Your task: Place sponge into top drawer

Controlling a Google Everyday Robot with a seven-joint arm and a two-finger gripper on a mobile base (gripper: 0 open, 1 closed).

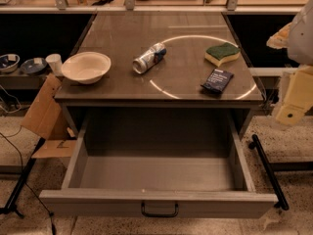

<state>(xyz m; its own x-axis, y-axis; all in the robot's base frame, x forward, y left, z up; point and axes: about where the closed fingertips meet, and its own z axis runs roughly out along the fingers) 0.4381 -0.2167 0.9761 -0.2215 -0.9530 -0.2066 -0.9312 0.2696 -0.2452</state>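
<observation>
The sponge (222, 53), yellow with a dark green top, lies on the counter (127, 43) near its right edge. The top drawer (156, 202) is pulled out below the counter, and its inside is empty. Its dark handle (160, 209) sits at the centre of the front panel. My gripper (293, 99) hangs at the right edge of the view, off the counter's right side. It is to the right of the sponge and a little nearer the front, and it is not touching it.
A flat dark blue packet (217, 81) lies in front of the sponge. A can (149, 58) lies on its side mid-counter and a white bowl (86, 66) sits at the left. Cardboard (41, 106) leans beside the cabinet on the left. A black bar (269, 170) stands on the right.
</observation>
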